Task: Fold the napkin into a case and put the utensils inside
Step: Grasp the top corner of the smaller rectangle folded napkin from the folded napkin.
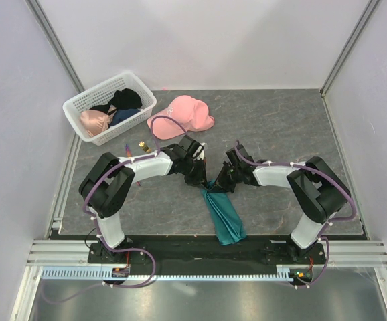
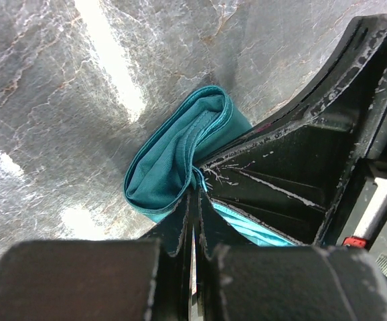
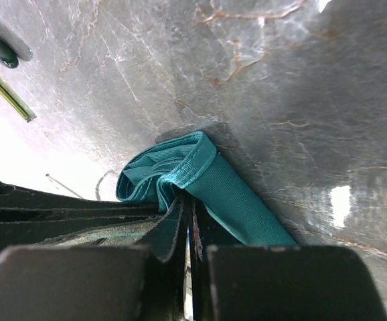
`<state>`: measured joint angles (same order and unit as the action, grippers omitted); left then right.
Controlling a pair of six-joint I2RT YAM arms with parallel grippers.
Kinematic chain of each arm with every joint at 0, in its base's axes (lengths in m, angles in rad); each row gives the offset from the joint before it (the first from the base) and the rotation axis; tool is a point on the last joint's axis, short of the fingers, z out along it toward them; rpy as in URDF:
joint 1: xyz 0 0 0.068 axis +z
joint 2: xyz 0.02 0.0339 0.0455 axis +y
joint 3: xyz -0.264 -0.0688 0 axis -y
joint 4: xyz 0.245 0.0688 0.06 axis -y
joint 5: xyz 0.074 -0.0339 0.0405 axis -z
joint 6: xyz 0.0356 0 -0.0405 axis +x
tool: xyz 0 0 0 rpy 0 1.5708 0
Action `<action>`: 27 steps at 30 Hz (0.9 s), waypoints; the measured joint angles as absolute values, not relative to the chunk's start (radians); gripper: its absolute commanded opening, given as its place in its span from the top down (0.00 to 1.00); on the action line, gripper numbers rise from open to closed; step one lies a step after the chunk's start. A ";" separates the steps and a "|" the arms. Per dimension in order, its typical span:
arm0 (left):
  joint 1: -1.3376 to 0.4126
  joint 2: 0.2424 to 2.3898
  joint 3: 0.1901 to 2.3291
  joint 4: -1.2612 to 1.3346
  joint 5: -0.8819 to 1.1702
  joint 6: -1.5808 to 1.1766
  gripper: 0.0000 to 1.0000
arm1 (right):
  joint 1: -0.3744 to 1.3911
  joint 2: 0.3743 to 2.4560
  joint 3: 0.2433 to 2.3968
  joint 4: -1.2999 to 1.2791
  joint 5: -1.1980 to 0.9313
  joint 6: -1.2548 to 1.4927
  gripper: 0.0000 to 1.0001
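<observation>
The teal napkin (image 1: 225, 217) lies as a narrow, layered strip running from the table's middle toward the near edge. At its far end both grippers meet. My left gripper (image 1: 200, 179) is shut on a corner of that end, where the folded napkin (image 2: 170, 160) bulges past the tips of the left gripper (image 2: 197, 190). My right gripper (image 1: 221, 182) is shut on the same end of the napkin (image 3: 200, 170), the tips of the right gripper (image 3: 188, 200) pinching the hemmed edge. The two utensils (image 1: 134, 144) lie side by side near the basket, apart from the napkin; their handles (image 3: 3, 67) show at the upper left of the right wrist view.
A white plastic basket (image 1: 73, 107) with clothes stands at the back left. A pink cap (image 1: 183, 114) rests just right of it, behind the grippers. The right gripper's body (image 2: 314, 134) fills the right side of the left wrist view.
</observation>
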<state>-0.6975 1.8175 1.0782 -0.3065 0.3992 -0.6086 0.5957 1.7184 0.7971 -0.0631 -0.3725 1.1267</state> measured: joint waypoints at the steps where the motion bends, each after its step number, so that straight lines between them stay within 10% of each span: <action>1: -0.698 1.818 1.079 -0.307 0.399 -0.609 0.98 | 0.593 1.715 0.792 -0.057 -0.373 1.130 0.90; 27: -0.688 1.811 1.082 -0.308 0.402 -0.623 0.98 | 0.576 1.746 0.767 0.075 -0.411 1.115 0.97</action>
